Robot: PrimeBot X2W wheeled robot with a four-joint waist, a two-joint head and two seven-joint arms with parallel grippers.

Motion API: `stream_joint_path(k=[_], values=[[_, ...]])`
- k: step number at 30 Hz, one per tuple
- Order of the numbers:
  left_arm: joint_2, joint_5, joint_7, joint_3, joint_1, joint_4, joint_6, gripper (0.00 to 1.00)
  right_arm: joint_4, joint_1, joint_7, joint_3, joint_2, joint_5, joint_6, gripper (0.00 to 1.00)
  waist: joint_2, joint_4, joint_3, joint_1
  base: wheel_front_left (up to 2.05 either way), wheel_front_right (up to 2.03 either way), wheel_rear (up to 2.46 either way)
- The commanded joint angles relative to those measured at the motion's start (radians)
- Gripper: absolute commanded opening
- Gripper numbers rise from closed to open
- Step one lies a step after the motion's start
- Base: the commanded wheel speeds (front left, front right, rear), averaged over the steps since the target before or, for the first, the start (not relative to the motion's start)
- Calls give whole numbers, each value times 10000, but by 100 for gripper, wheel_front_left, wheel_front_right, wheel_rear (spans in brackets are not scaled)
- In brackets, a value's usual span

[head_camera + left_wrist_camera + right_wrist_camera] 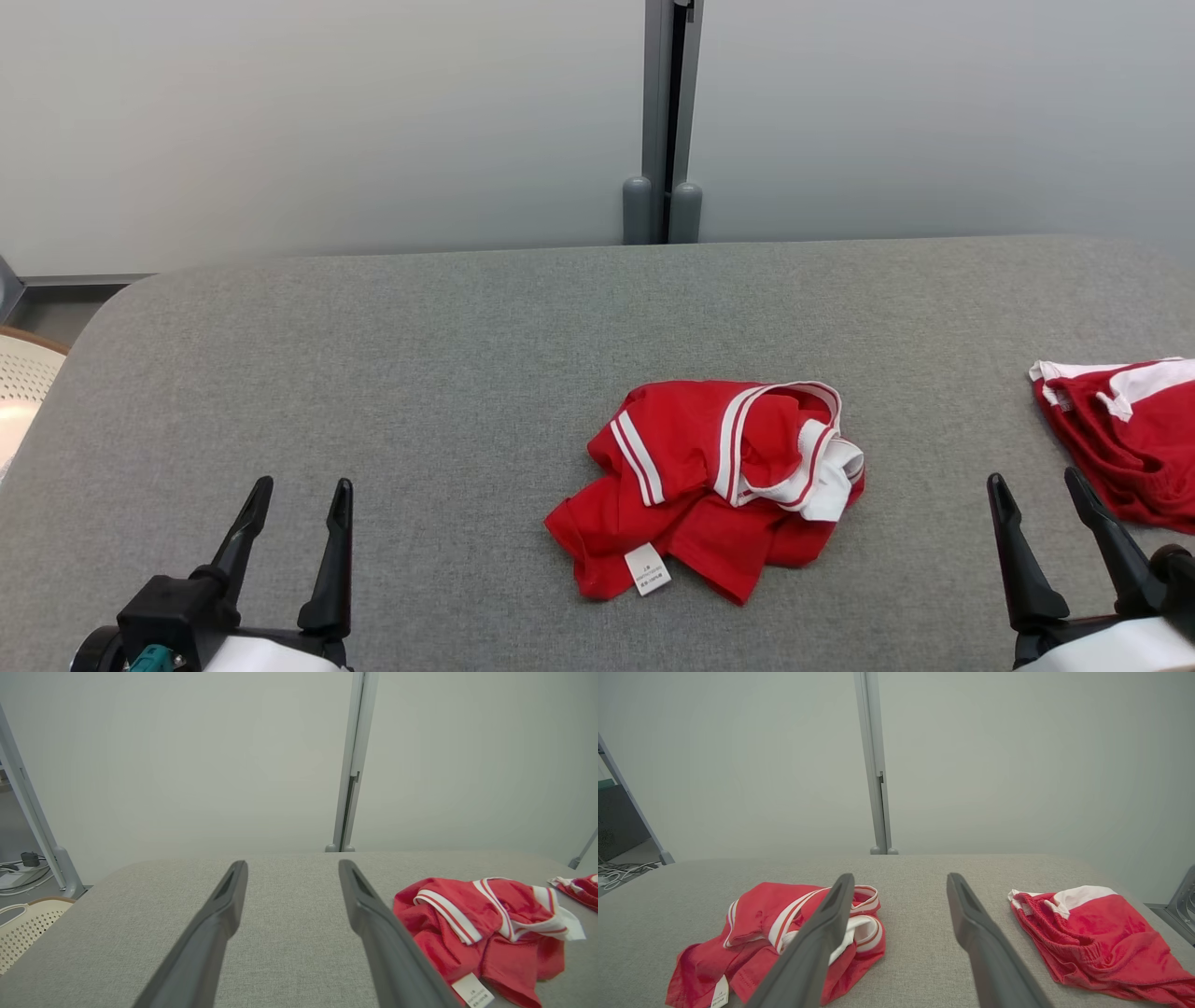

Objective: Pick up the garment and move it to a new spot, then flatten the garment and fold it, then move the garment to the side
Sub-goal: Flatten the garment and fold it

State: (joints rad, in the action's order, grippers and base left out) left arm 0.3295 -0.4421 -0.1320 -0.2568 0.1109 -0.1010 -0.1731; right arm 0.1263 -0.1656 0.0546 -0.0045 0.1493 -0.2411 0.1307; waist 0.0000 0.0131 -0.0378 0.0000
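I have my left tool [304, 483] and right tool [1034, 475] both spread wide, well above the grey worktop [420, 373], flanking the crumpled red jersey [709, 481]. Red shorts [1125, 448] lie right of the jersey, just beyond my right tool. A pale basket [23, 383] sits far left of it, contents hidden.

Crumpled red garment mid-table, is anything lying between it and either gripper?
Nothing visible is. Bare grey table lies between the crumpled red garment and the open left gripper, and likewise the open right gripper. The second red garment sits at the table's right edge, outside the right gripper, off both paths.
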Motion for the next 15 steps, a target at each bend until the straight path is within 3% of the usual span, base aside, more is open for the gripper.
stream_joint_path(k=[1, 10, 15], values=[[43, 11, 29, 9, 46, -47, -42, 100, 32, -99, 33, -27, 7, 36, -3, 100, 0, 6, 4, 0, 0, 0, 0], [36, 105, 171, -194, -260, -282, -71, 100, 13, 52, 83, 113, 66, 32, -1, 100, 0, 281, 210, 0, 0, 0, 0], [-47, 244, 172, -366, -766, -469, 9, 100, -136, 620, 271, 1057, 321, 45, -1, 100, 0, 743, 811, 0, 0, 0, 0]])
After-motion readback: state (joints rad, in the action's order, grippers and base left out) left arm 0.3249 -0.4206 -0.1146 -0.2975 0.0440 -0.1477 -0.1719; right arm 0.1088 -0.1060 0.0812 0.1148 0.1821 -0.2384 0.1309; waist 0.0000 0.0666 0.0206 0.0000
